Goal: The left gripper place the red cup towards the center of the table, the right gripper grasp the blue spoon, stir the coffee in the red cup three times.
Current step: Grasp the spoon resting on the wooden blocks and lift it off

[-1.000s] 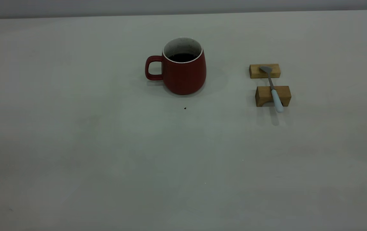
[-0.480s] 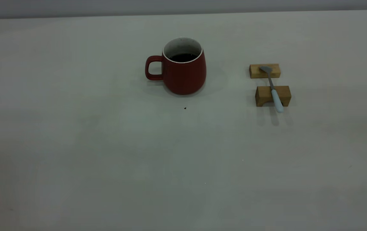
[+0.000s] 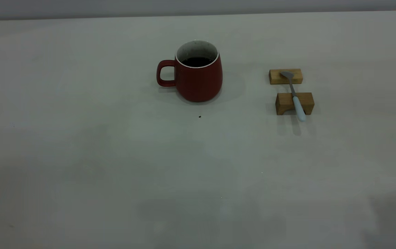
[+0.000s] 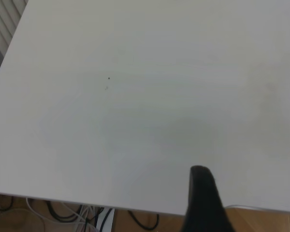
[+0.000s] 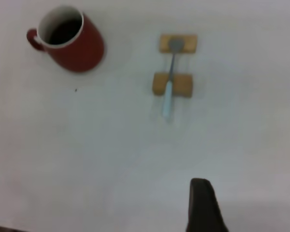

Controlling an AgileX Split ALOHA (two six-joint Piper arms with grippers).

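Right gripper (image 5: 205, 205): one dark finger in view, spread or pressed together cannot tell; well short of spoon (image 3: 294, 95) lying across two wood blocks (image 3: 294, 103). Cup (image 3: 198, 74) upright, apart, nothing between. Left gripper (image 4: 205, 200): likewise unclear, over bare table (image 3: 80, 155).

Exterior faces table (image 3: 80, 155) obliquely; wrist views look down from high.

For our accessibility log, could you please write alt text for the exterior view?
A red cup of dark coffee stands upright on an off-white table, handle toward the view's left. To its right, a blue spoon lies across two wooden blocks. No gripper is in view.
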